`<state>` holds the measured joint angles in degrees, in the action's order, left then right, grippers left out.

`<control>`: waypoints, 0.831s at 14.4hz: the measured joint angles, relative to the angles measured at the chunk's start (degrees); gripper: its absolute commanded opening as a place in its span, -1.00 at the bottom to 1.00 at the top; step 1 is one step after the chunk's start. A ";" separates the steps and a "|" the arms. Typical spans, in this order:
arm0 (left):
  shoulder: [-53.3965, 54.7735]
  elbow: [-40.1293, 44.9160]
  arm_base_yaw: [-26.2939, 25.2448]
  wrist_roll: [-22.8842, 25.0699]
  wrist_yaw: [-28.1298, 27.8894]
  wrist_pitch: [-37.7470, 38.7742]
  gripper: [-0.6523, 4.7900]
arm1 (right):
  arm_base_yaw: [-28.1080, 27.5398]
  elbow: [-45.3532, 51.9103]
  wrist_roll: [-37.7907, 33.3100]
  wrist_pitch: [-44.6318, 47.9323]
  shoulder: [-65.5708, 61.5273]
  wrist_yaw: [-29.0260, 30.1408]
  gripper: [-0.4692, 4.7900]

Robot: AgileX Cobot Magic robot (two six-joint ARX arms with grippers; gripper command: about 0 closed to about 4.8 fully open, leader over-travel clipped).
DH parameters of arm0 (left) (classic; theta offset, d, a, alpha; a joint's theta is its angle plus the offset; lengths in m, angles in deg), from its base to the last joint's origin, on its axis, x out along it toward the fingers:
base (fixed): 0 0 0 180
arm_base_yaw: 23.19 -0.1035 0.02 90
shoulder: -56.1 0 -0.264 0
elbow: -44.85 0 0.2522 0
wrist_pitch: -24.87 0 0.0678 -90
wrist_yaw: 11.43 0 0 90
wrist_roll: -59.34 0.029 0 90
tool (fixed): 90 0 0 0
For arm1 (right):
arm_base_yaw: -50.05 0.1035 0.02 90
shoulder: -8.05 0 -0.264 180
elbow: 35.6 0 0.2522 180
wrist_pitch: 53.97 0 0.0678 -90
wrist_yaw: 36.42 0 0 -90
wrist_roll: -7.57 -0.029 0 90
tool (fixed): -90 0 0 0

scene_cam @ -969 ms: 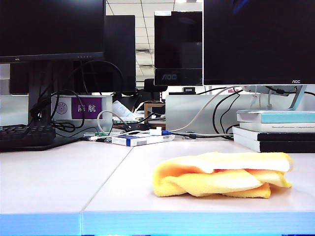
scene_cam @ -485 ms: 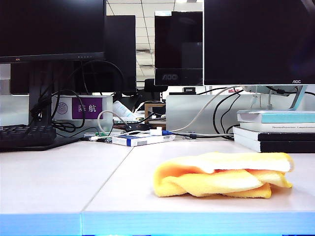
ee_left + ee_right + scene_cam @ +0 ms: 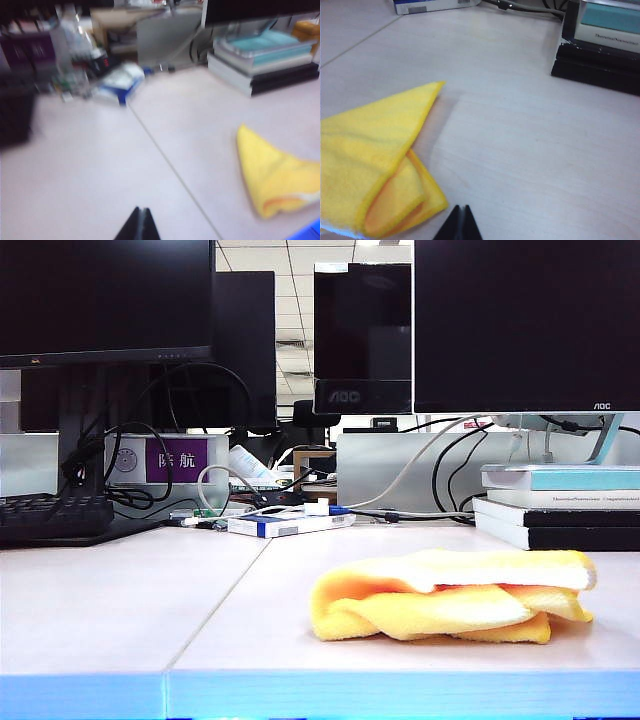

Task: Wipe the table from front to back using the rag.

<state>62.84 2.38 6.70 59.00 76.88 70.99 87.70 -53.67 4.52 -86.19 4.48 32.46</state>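
A pale whitish-grey table [image 3: 120,590] with a light blue front edge and a thin seam running front to back fills the foreground of an office lit by ceiling panels, dark monitors [image 3: 520,320] ranged along its back. The yellow-orange rag [image 3: 455,608] lies folded near the front edge, at about 4 o'clock from the table's middle in the exterior view, right of the seam and untouched by either arm.

Behind it, at roughly 11 o'clock from the rag, a small white-and-blue box [image 3: 285,524] rests among loose cables [image 3: 400,512]. A stack of books [image 3: 560,505] stands at about 1 o'clock from the rag, well apart from it, and a black keyboard [image 3: 50,515] sits far off at 10 o'clock beside a purple sign [image 3: 176,458]. The bare surface between rag and box is open.

The exterior view shows neither arm. The left wrist view, blurred, catches the left pincer [image 3: 140,225] above the table beside the seam, tips pressed together and holding nothing, with the rag [image 3: 275,175] off to one side. The right wrist view, sharper, shows the right pincer [image 3: 461,222] likewise pressed together and empty, just beside the rag's [image 3: 375,160] folded corner, with the woodgrain of the table [image 3: 530,140] and the worn edge of the upper black book [image 3: 595,70] in clear detail.
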 measured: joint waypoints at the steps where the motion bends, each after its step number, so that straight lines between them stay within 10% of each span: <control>1: -0.24 2.45 0.00 -1.16 0.24 -1.27 -0.78 | -0.02 0.04 0.02 -0.94 0.83 0.02 -0.77; 3: -0.20 20.79 0.00 -4.46 -5.88 -20.74 -0.78 | 0.00 0.04 0.00 -2.03 3.39 0.02 -0.77; 7: -3.98 26.18 -3.23 -4.42 -4.90 -22.62 -0.78 | 0.00 0.04 0.00 -2.01 3.39 0.02 -0.77; 9: -6.54 28.13 -12.35 -4.42 -1.11 -23.50 -0.77 | 0.02 0.04 0.02 -2.01 3.39 0.00 -0.77; 10: -6.45 28.13 -22.40 3.19 -0.96 -22.75 -0.77 | 0.04 0.04 0.02 -2.01 3.39 0.02 -0.77; 12: -6.45 28.13 -22.40 3.98 -0.83 -22.75 -0.77 | 0.09 0.04 0.02 -2.03 3.39 0.02 -0.77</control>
<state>56.39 30.51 -15.71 62.98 76.05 48.24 87.78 -53.63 4.54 -88.22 7.86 32.48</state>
